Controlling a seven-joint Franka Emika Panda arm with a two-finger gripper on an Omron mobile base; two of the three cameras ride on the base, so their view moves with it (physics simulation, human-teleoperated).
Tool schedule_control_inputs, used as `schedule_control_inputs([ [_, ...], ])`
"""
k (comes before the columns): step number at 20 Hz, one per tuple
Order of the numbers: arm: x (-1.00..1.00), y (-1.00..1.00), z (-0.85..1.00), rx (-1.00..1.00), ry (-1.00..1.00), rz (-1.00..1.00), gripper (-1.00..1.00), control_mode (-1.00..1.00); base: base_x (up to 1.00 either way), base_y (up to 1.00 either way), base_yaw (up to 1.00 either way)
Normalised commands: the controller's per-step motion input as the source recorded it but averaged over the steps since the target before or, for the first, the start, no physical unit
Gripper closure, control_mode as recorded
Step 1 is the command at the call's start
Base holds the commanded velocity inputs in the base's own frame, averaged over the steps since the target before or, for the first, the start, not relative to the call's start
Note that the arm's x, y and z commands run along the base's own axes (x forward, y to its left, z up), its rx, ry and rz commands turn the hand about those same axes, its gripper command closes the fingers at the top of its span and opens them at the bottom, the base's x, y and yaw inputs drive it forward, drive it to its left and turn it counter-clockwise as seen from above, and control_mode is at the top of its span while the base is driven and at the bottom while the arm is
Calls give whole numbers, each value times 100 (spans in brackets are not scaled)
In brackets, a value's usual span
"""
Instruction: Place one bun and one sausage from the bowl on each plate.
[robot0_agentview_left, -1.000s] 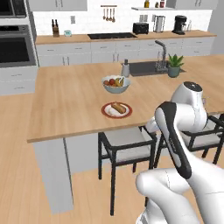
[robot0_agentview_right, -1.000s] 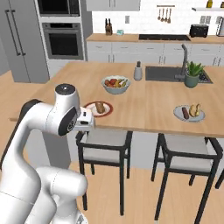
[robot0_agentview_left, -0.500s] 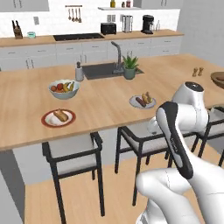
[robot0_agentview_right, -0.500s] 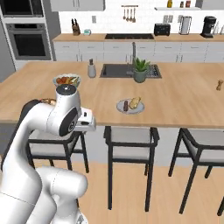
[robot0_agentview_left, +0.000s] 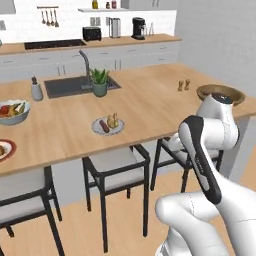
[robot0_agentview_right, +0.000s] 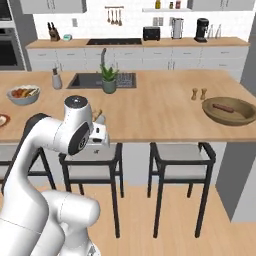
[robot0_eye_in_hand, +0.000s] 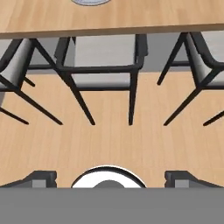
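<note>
A long wooden island (robot0_agentview_left: 150, 100) with an inset dark sink (robot0_agentview_right: 102, 80) and tap (robot0_agentview_left: 86, 62) runs across the kitchen; black-framed stools with grey seats (robot0_agentview_right: 181, 152) are tucked under its near edge, over a light wood plank floor (robot0_eye_in_hand: 109, 135). Along the white back wall (robot0_agentview_right: 95, 20), grey-white cabinets (robot0_agentview_right: 150, 57) carry a wood worktop with a black hob (robot0_agentview_right: 114, 41), a toaster (robot0_agentview_right: 151, 33), a coffee machine (robot0_agentview_right: 201, 29) and a knife block (robot0_agentview_right: 52, 33), with utensils (robot0_agentview_right: 115, 14) hanging above. A built-in oven (robot0_agentview_right: 10, 50) stands at the left end, and lighting is even.
</note>
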Motion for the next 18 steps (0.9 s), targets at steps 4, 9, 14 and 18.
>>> schedule_control_inputs([
  [4,0,0,0,0,0,0,-100,100,6,-100,-15],
  [9,0,0,0,0,0,0,-100,100,12,-100,-13],
  [14,0,0,0,0,0,0,-100,100,20,-100,-7],
  [18,0,0,0,0,0,0,-100,100,28,-100,-1],
])
